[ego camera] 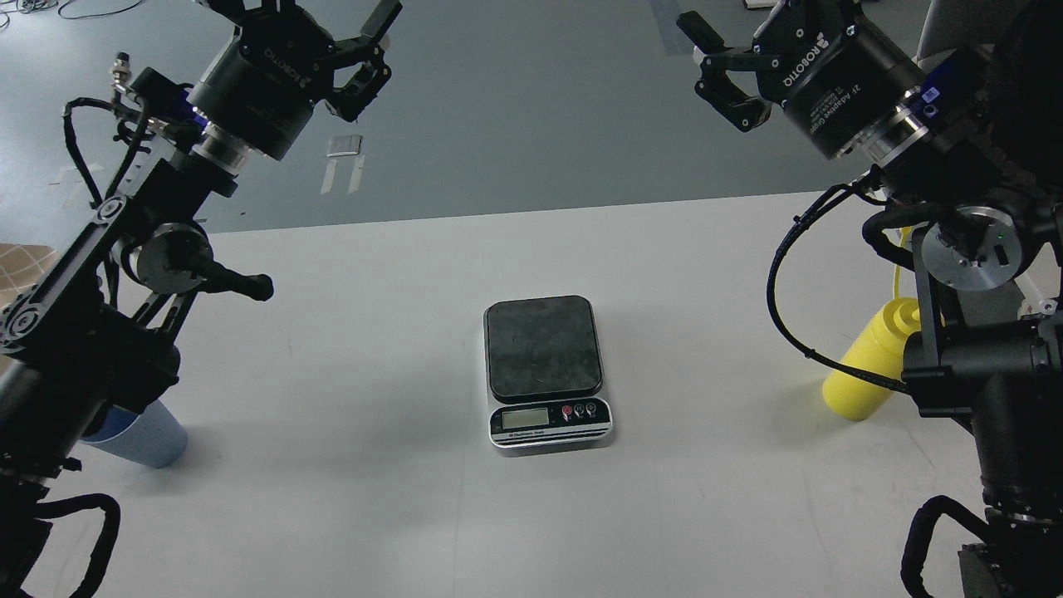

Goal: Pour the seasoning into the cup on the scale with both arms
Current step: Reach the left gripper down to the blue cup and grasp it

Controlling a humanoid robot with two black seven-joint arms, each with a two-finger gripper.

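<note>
A white table [349, 349] carries three things; the kitchen scale [546, 374] sits flat at its middle, dark weighing plate bare, LCD and buttons facing the near edge; a light-blue ribbed cup [145, 436] stands near the left side, partly hidden behind an arm; a yellow squeeze bottle [872, 361] stands at the right, also partly covered; all three rest well apart.

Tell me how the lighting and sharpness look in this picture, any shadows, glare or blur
Head view: soft, even light; the scale is sharp with faint sheen on its silver front, its display unreadable; the yellow bottle and blue cup throw pale shadows on the white table; both are partly hidden by the arms; the left gripper and right gripper look dark but in focus.
</note>
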